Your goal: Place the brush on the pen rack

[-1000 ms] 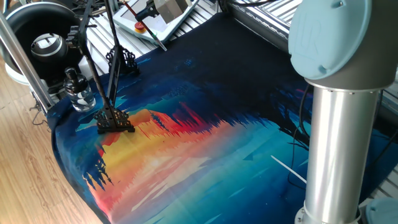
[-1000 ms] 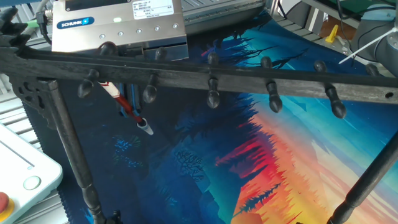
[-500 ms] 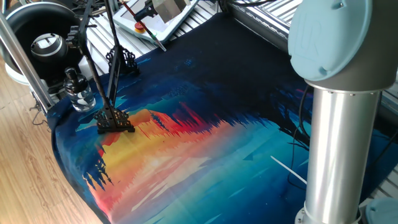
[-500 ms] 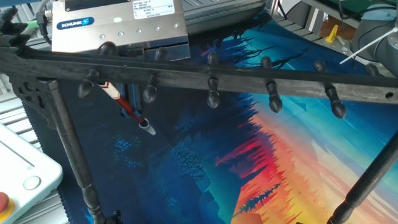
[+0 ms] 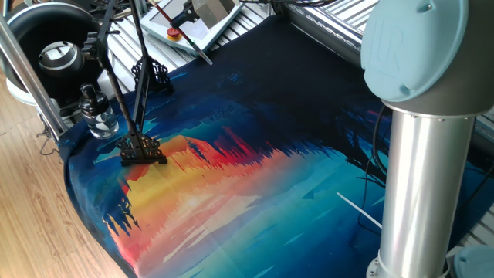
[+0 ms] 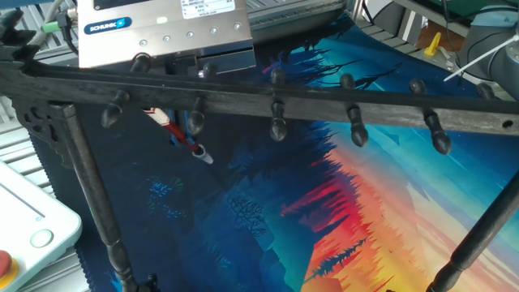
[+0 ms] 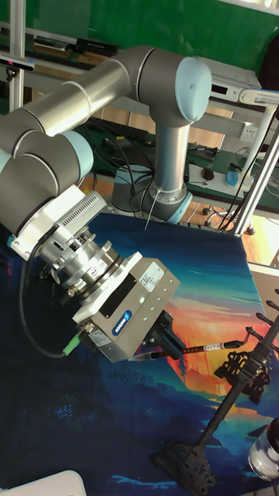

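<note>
My gripper [image 7: 170, 341] is shut on the brush [image 7: 213, 346], a thin reddish-brown stick that juts sideways toward the pen rack [image 7: 242, 366]. From the other fixed view, the brush [image 6: 183, 138] hangs tilted under the gripper [image 6: 190, 71], pale tip lowest, just behind the rack's hooked top bar [image 6: 276, 96]. At the top edge of one fixed view, the gripper [image 5: 202, 11] holds the brush [image 5: 197, 48] above the mat's far side, close to the black ornate rack [image 5: 142, 148] at the left.
A clear glass bottle [image 5: 96, 116] stands beside the rack. A long white strip sticks out over the painted mat near the arm's grey column [image 5: 421, 170]. A white control box with a red button [image 6: 24, 235] sits off the mat.
The gripper and the brush have shifted a little to the right and up in the other fixed view. The rack has stayed where it was.
</note>
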Action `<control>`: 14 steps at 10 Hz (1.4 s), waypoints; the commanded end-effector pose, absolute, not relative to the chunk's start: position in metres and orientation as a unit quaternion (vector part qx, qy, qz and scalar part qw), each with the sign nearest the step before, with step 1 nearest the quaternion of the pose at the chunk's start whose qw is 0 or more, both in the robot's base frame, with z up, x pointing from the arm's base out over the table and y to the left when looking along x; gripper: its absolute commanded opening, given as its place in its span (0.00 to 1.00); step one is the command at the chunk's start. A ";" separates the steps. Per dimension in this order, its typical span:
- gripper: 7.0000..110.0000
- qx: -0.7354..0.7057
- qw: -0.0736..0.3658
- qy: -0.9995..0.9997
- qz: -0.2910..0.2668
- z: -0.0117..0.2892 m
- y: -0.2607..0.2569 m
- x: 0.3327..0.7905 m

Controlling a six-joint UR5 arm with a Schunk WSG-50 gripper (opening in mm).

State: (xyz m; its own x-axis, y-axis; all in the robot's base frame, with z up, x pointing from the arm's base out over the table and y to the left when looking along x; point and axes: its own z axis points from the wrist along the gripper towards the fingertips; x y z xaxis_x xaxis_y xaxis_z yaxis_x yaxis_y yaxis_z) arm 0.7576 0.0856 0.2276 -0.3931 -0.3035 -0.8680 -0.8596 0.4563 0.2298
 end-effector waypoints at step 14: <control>0.00 -0.359 0.366 0.786 0.345 0.235 0.101 0.758</control>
State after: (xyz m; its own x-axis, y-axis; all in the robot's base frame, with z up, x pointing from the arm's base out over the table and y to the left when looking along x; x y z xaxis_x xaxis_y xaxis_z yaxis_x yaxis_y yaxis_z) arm 0.7524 0.0989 0.2282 -0.4764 -0.3293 -0.8152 -0.8203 0.5003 0.2772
